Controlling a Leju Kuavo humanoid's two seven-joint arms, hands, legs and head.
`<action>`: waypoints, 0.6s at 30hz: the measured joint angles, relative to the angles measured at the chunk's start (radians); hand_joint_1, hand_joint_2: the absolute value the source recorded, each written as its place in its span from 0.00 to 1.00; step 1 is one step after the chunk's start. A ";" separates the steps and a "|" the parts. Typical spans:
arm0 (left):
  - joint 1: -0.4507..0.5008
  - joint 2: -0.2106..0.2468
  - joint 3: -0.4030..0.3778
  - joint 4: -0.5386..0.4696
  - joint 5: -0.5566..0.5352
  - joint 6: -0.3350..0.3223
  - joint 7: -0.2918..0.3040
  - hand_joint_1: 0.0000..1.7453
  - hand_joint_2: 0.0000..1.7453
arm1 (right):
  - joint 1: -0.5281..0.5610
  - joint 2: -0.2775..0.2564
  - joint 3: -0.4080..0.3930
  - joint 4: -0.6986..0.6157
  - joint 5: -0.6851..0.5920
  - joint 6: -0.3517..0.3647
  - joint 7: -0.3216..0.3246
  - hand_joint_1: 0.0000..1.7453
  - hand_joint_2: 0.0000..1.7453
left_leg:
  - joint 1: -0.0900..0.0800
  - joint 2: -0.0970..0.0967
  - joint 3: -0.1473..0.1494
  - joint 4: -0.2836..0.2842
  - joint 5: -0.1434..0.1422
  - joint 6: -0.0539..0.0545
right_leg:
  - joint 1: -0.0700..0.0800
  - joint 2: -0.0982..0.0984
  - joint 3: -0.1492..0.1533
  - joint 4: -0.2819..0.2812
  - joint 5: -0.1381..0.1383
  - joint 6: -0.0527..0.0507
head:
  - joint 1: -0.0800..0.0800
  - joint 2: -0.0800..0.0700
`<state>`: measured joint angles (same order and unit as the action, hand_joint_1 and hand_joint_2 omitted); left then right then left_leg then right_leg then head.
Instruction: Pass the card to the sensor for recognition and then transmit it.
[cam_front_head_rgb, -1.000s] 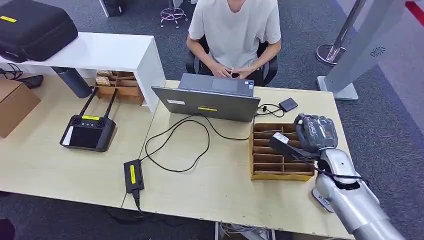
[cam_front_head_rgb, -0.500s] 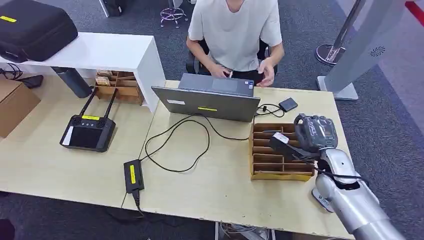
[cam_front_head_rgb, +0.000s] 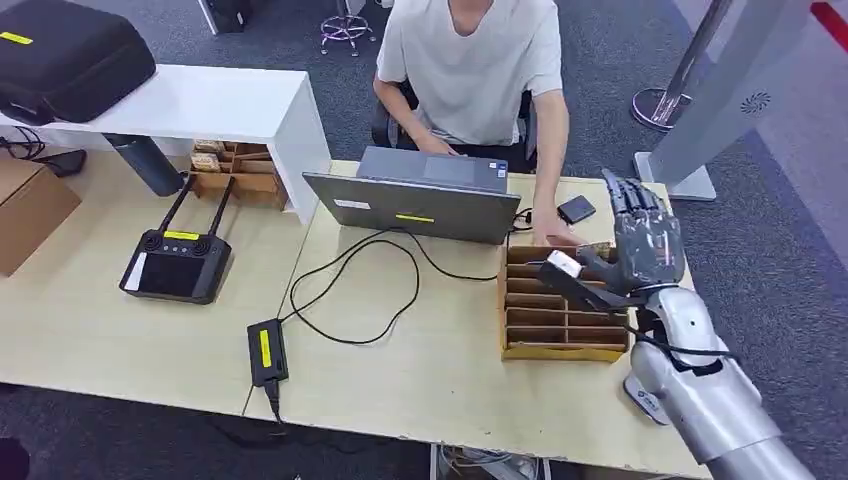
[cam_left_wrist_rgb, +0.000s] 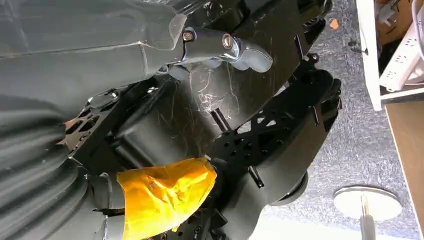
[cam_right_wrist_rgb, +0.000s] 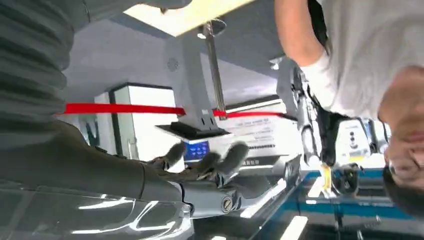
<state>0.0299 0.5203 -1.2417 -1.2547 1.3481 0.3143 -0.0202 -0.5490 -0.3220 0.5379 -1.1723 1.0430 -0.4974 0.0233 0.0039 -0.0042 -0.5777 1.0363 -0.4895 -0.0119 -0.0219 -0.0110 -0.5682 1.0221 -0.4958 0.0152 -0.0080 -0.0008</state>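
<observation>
Reaching person's hand (cam_front_head_rgb: 556, 236), near raised fingers (cam_front_head_rgb: 628, 195), card seemingly unseen

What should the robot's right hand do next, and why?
Probably pause, open, above the wooden tray. The right hand has its fingers spread and holds nothing, and a person's hand is reaching in right beside it, so moving could bump it.

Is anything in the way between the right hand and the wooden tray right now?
Yes. A person's hand reaches over the far edge of the wooden tray, close beside the open right hand held above it. I cannot make out a card.
</observation>
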 joint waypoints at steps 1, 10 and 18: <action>-0.001 -0.002 0.002 0.000 -0.004 0.001 0.006 0.00 1.00 | 0.000 0.000 0.000 -0.016 0.006 -0.001 0.006 0.00 1.00 | 0.000 0.000 0.000 0.000 0.000 0.000 | 0.000 0.000 0.000 0.000 0.000 0.000 | 0.000 0.000; 0.011 -0.002 0.016 0.000 -0.020 -0.007 0.007 0.00 1.00 | 0.010 0.001 -0.008 -0.078 0.015 -0.045 0.004 0.00 1.00 | 0.000 0.000 0.000 0.000 0.000 0.000 | 0.000 0.000 0.000 0.000 0.000 0.000 | 0.000 0.000; 0.014 -0.002 0.022 0.000 -0.022 -0.010 0.011 0.00 1.00 | 0.014 0.002 -0.009 -0.087 0.015 -0.040 -0.002 0.00 1.00 | 0.000 0.000 0.000 0.000 0.000 0.000 | 0.000 0.000 0.000 0.000 0.000 0.000 | 0.000 0.000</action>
<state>0.0436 0.5184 -1.2196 -1.2547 1.3256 0.3040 -0.0092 -0.5350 -0.3204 0.5291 -1.2596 1.0578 -0.5371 0.0217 0.0039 -0.0042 -0.5778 1.0363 -0.4895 -0.0118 -0.0220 -0.0110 -0.5684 1.0219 -0.4958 0.0152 -0.0076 -0.0007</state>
